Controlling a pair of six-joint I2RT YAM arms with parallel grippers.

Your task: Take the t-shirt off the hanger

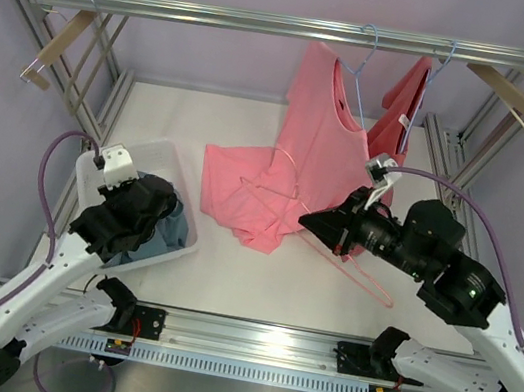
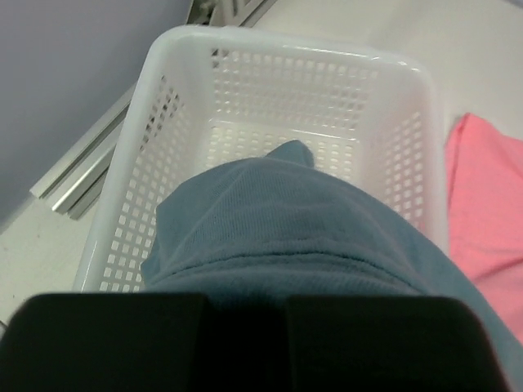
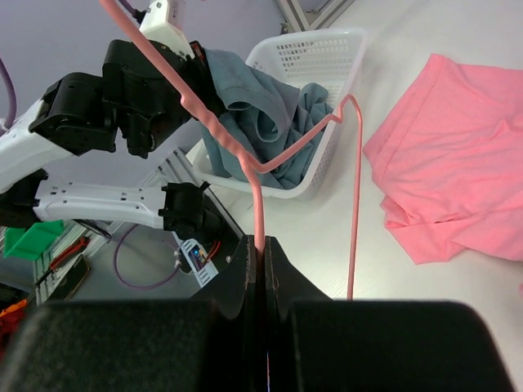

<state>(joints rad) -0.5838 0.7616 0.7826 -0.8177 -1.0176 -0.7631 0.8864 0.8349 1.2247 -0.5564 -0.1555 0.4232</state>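
Note:
My right gripper (image 3: pixel 260 245) is shut on the wire of a pink hanger (image 3: pixel 356 204) and holds it bare above the table, just right of the middle in the top view (image 1: pixel 369 281). A pink t-shirt (image 1: pixel 243 188) lies crumpled on the table just left of the hanger, and another pink shirt hangs from the rail. My left gripper (image 1: pixel 164 204) is over the white basket (image 1: pixel 148 151) and shut on a blue-grey t-shirt (image 2: pixel 286 229) that drapes into the basket. That cloth hides its fingertips in the left wrist view.
A blue hanger (image 1: pixel 361 66) and a red garment (image 1: pixel 399 109) hang from the metal rail (image 1: pixel 272 23) at the back. Wooden hangers (image 1: pixel 67 35) hang at both ends of the rail. Aluminium frame posts stand at the table sides.

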